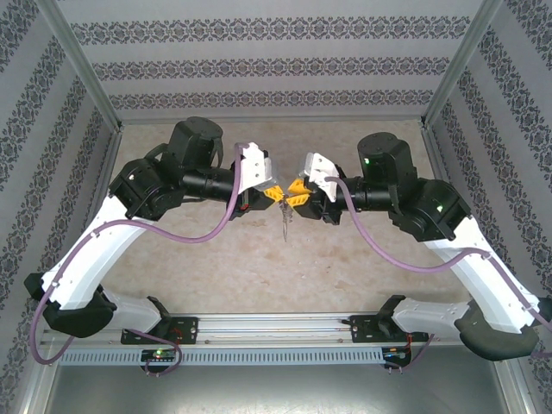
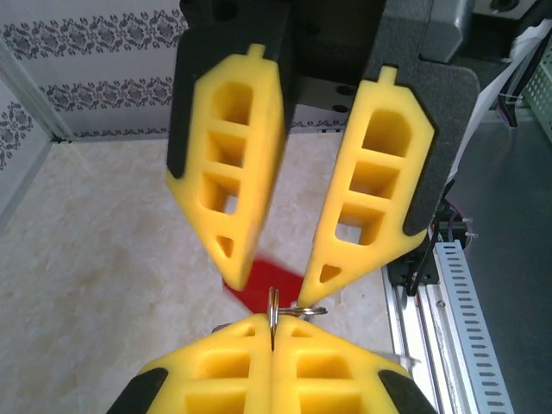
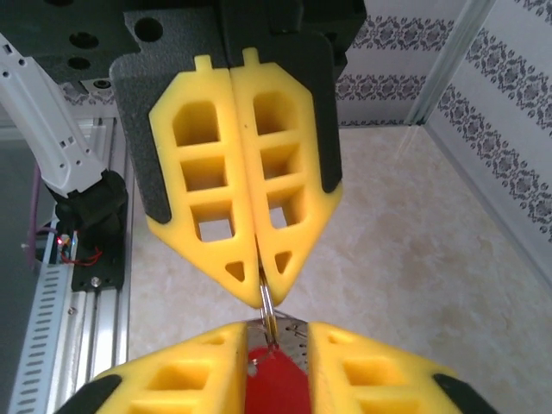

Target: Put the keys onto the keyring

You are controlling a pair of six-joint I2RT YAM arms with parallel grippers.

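Pressed flat together at the bottom of the left wrist view, the yellow fingers [image 2: 216, 375] of the left tool [image 2: 272, 336] are clamped on a thin metal ring [image 2: 272, 309], which is held upright at their tips. Directly opposite, almost tip to tip, the right tool [image 2: 278, 272] is seen with its jaws standing apart in a V. The red tag of the keys [image 2: 259, 283] is seen blurred in the gap just behind those tips; whether either finger presses on it cannot be told. In the right wrist view the tag is found between the parted fingers, with the pinched ring just above it and a small flat piece of metal [image 3: 280, 332] at its top. In the top view the two tools are seen nose to nose above the middle of the counter [image 1: 259, 276], and the keyring [image 1: 285, 221] is seen as a slim grey strip hanging below the meeting point. A metal rail [image 1: 276, 323] is set along the near edge, and the counter is enclosed by patterned walls [image 1: 259, 69].
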